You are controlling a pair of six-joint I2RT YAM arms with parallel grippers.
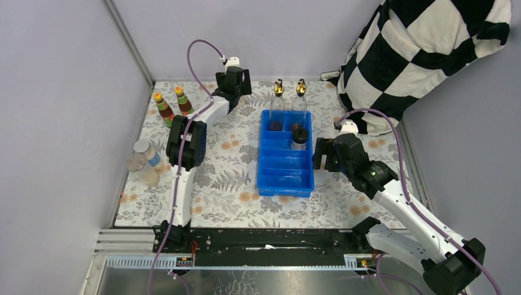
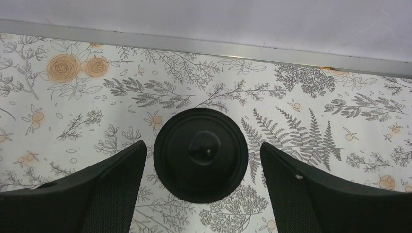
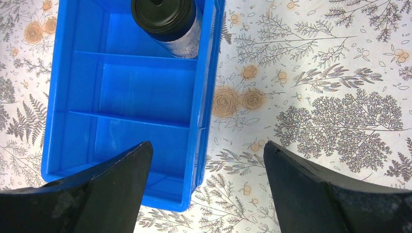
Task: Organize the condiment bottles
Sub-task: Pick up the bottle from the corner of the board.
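From overhead, a blue tray point(image 1: 265, 178) sits mid-bench point(image 1: 215, 196). One black-capped bottle point(image 1: 299, 135) stands in its second compartment from the far end. Two gold-spouted bottles point(image 1: 278, 89) stand at the tray's far end; I cannot tell whether they are inside it or just behind. Two orange-capped sauce bottles point(image 1: 163, 108) stand at the far left, and two silver-lidded jars point(image 1: 143, 149) are nearer, by the left edge. The left fingers point(image 1: 233, 92) hang over the far part of the bench, left of the tray. The right fingers point(image 1: 322, 155) hover beside the tray's right wall.

On the left wrist camera, a second black cap point(image 2: 200, 154) faces straight up between the fingers point(image 2: 119, 172). They are spread wide with a gap on each side, gripping nothing.

On the right wrist camera, those fingers point(image 3: 111, 179) are also wide apart and empty, straddling the tray's right rim, with the black-capped bottle at the top of the view.
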